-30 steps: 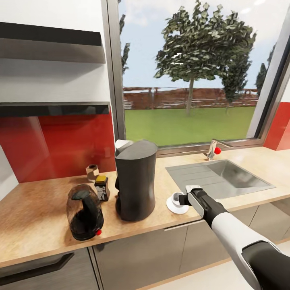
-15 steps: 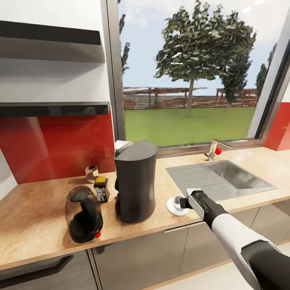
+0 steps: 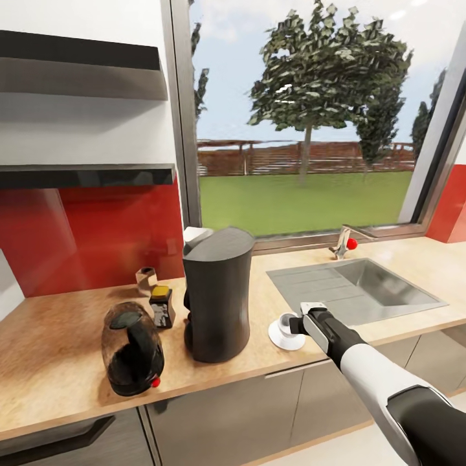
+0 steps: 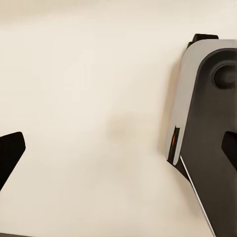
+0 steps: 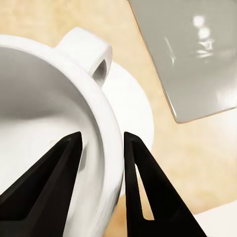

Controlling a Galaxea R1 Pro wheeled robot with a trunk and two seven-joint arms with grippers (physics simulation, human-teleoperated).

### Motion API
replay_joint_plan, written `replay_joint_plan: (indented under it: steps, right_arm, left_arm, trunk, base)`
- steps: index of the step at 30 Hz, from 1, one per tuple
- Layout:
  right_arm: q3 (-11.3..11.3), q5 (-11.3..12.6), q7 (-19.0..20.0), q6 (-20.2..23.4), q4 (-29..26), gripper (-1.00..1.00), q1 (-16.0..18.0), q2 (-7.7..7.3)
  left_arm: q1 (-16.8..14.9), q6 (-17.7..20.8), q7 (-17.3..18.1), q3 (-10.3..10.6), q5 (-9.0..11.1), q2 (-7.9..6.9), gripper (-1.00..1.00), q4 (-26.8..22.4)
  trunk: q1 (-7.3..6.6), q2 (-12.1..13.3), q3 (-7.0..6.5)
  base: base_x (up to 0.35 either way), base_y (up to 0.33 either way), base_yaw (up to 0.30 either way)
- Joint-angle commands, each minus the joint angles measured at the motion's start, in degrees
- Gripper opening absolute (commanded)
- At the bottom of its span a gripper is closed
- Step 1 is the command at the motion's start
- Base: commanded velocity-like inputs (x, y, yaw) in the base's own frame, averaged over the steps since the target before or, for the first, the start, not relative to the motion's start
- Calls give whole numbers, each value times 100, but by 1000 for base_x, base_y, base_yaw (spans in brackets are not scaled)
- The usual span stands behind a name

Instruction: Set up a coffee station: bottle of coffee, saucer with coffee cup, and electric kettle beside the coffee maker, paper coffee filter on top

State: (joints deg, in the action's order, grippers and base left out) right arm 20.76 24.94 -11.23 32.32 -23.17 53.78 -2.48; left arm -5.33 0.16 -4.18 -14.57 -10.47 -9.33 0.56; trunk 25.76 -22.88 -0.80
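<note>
- Pinching the coffee cup (image 5: 54, 123) rim, right hand (image 5: 101, 148) holds it on the saucer (image 3: 286, 335), right of the coffee maker (image 3: 217, 294).
- Nothing shifted lately; cup placement appears complete, release pending.
- Left hand state: open and empty.

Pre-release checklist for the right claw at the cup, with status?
1. Right claw straddles the cup rim, one finger inside, one outside: ok.
2. Cup over the saucer: ok.
3. Cup seated flat on saucer: cannot tell.
4. Saucer beside the coffee maker: ok.
5. Filter on the coffee maker: ok.
6. Kettle and bottle near the maker: ok.
</note>
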Motion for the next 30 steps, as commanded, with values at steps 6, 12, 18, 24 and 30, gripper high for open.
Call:
replay_joint_plan:
  steps: [6, 12, 18, 24, 30]
  right_arm:
    - [42, 67, -37, 20, -12, -100, 1, -7]
    - [42, 65, -37, 20, -12, -100, 1, -7]
    - [39, 64, -37, 19, -6, -100, 1, -7]
    - [42, 70, -33, 12, 54, -100, 1, 13]
    - [42, 65, -30, 11, 58, -100, 1, 45]
  left_arm:
    - [-3, 2, -18, -46, -60, 2, 100, 6]
    - [-3, 2, -18, -46, -60, -3, 100, 6]
    - [-3, 2, -13, -46, -60, -2, 100, 6]
    - [-3, 2, -13, -46, -60, -2, 100, 6]
    - [-3, 2, -14, -46, -60, -5, 100, 6]
  trunk:
    - [2, -4, 2]
    - [2, -4, 2]
    - [2, -4, 2]
    - [2, -4, 2]
    - [2, -4, 2]
  base:
    - [6, 0, 0]
    - [0, 0, 0]
    - [0, 0, 0]
    - [0, 0, 0]
    - [0, 0, 0]
